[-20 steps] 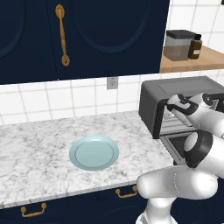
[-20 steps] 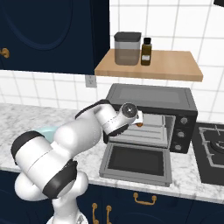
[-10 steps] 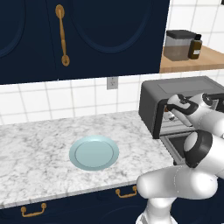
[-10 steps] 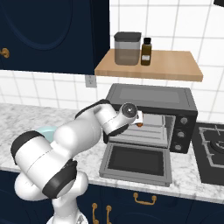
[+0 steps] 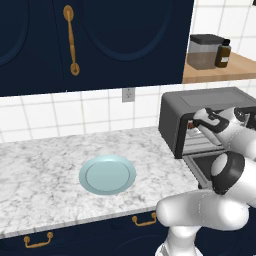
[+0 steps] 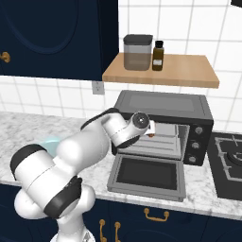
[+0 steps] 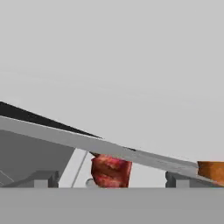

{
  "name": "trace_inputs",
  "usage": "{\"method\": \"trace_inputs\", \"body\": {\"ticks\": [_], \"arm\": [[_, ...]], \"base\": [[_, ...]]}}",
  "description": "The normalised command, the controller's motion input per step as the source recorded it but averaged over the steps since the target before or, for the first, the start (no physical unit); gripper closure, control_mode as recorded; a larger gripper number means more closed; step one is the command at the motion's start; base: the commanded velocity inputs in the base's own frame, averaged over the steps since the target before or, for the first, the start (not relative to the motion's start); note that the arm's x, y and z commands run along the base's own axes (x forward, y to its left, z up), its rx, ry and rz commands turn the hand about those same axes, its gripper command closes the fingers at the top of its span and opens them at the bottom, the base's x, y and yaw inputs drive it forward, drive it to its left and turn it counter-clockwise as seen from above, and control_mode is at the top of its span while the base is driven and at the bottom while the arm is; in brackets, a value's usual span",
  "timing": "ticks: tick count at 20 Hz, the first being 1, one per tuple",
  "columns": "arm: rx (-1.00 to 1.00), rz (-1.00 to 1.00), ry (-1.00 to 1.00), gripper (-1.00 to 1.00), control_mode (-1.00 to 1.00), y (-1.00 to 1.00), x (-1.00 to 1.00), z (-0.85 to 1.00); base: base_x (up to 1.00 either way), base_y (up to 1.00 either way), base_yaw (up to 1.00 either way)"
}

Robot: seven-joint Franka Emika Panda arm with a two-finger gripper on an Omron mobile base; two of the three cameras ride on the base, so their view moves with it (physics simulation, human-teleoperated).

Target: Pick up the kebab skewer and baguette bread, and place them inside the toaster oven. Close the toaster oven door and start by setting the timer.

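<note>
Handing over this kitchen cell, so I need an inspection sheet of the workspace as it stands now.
Surface: marble counter, mostly bare.
Job's things: toaster oven with door dropped open; kebab skewer and baguette bread seen close ahead in the hand view.
Clutter: pale blue plate, nothing on it.
End effector: at the oven mouth, open, holding nothing.
Cables: nothing seen.
Surroundings: wooden shelf with canister and dark bottle; stove at right; wall outlet.

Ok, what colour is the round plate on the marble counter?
Pale blue-green; the round plate shows best in the left base view.
</note>
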Motion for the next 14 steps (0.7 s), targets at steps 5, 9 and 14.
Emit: {"method": "trace_inputs", "body": {"ticks": [5, 9, 14], "arm": [[0.00, 0.01, -0.09, -1.00, -1.00, -0.23, -0.92, 0.24], [0.00, 0.00, -0.01, -1.00, -1.00, -0.28, -1.00, 0.37], [0.00, 0.00, 0.00, -1.00, -1.00, -0.22, -0.99, 0.12]], "base": [[0.00, 0.00, 0.00], [0.00, 0.00, 0.00], [0.00, 0.00, 0.00]]}}
